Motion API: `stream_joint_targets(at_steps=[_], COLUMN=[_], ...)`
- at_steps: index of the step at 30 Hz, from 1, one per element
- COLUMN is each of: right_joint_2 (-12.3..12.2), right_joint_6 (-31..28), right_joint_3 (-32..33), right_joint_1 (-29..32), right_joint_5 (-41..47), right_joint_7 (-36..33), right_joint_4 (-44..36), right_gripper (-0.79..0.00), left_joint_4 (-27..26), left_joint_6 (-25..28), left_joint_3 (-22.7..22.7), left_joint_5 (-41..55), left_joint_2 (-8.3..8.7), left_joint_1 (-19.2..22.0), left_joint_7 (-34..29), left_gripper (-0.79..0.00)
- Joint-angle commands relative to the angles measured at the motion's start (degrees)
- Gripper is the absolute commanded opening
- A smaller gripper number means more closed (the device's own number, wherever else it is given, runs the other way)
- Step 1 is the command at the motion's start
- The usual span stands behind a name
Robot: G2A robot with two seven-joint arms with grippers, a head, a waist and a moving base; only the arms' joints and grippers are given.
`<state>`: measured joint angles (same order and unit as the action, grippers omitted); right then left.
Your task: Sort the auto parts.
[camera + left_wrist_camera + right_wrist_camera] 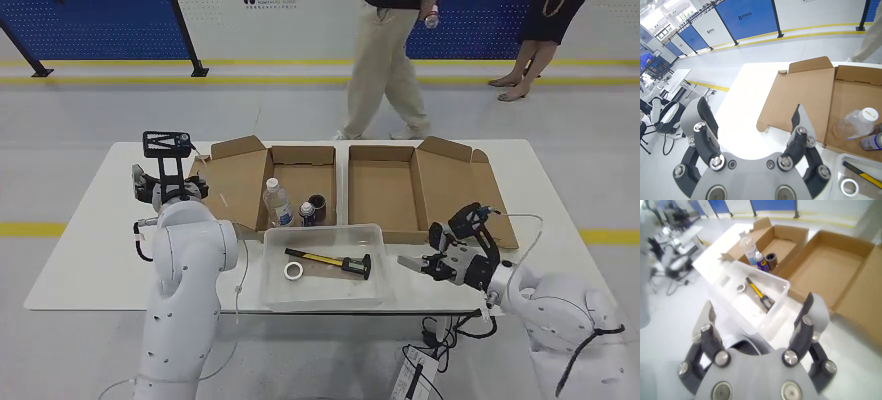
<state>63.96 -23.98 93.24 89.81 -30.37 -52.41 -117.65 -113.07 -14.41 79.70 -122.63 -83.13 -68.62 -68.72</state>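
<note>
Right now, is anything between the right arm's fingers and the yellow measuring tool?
Only the side wall of the clear tub: the right gripper sits outside it, and the measuring tool lies inside. The tub's top is open.

Tray (320, 290) open above, bottle (277, 203) and cans (307, 214) crowding left box (300, 180)

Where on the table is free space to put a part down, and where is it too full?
Free: the whole floor of the right box, and the far half of the left box, behind the bottle. Crowded: that box's near edge, where bottle, spray can and black cylinder stand together.
</note>
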Motion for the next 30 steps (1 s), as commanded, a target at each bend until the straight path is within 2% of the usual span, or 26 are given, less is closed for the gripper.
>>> stream_joint_targets(at_steps=[1, 11, 13, 15, 19, 24, 30], right_joint_2=[0.01, 0.02, 0.07, -0.08, -0.23, 0.3, 1.99], right_joint_6=[0.08, 0.05, 0.62, 1.69, 4.54, 9.73, 14.6], right_joint_3=[0.01, 0.03, -0.84, -2.16, -8.14, -18.95, -32.49], right_joint_1=[-0.01, -0.16, -1.13, -3.6, -10.31, -20.96, -31.23], right_joint_5=[-0.1, 0.0, 1.99, 0.72, -1.52, -3.31, -5.91], right_joint_7=[0.18, 0.63, 1.97, 0.01, -7.4, -16.65, -22.1], right_joint_4=[0.03, -0.09, 0.25, -0.27, -0.67, 3.03, 9.74], right_gripper=[0.0, 0.0, 0.0, 0.0, 0.0, 0.0, 0.0], left_joint_4=[0.0, 0.0, 0.0, 0.0, 0.0, 0.0, 0.0], left_joint_6=[0.0, 0.0, 0.0, 0.0, 0.0, 0.0, 0.0], left_joint_3=[0.0, 0.0, 0.0, 0.0, 0.0, 0.0, 0.0], left_joint_5=[0.0, 0.0, 0.0, 0.0, 0.0, 0.0, 0.0], left_joint_2=[0.0, 0.0, 0.0, 0.0, 0.0, 0.0, 0.0], left_joint_1=[0.0, 0.0, 0.0, 0.0, 0.0, 0.0, 0.0], left_joint_7=[0.0, 0.0, 0.0, 0.0, 0.0, 0.0, 0.0], left_gripper=[0.0, 0.0, 0.0, 0.0, 0.0, 0.0, 0.0])
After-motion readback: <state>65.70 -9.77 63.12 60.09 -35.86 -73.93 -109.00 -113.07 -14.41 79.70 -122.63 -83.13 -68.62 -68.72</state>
